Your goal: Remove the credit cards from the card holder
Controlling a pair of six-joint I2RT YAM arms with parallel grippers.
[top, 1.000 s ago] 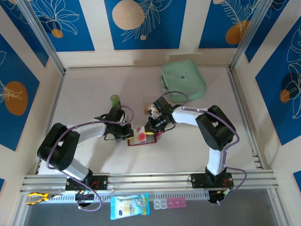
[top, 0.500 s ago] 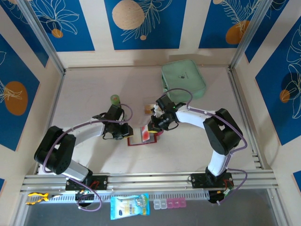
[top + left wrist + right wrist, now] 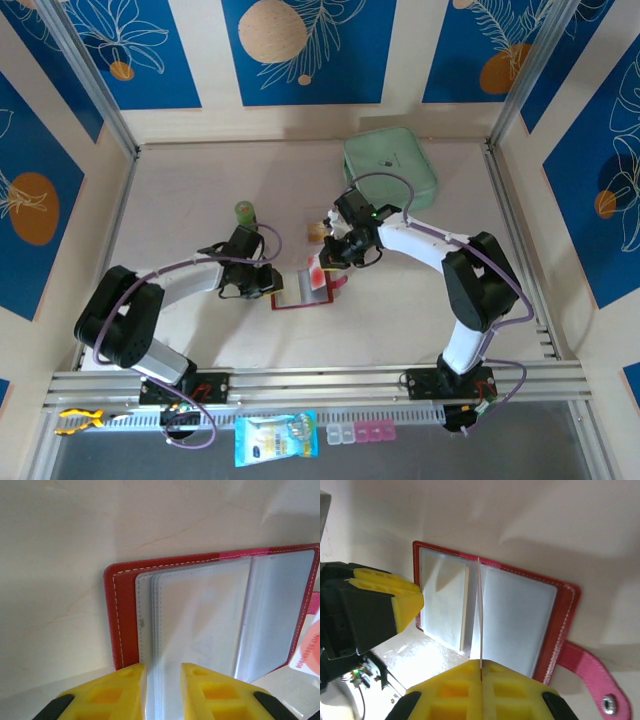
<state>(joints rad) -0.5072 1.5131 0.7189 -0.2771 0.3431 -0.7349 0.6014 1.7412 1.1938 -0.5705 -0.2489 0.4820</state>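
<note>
Over open card holder (image 3: 520,615), right fingers (image 3: 481,672) pinching card (image 3: 480,615) — left fingers (image 3: 162,677) pressing sleeves (image 3: 200,620)

Overhead view faces down; both wrist views closely share the card holder (image 3: 210,615).

Blue leaf-print walls (image 3: 300,50); pale tabletop (image 3: 200,180)
</note>
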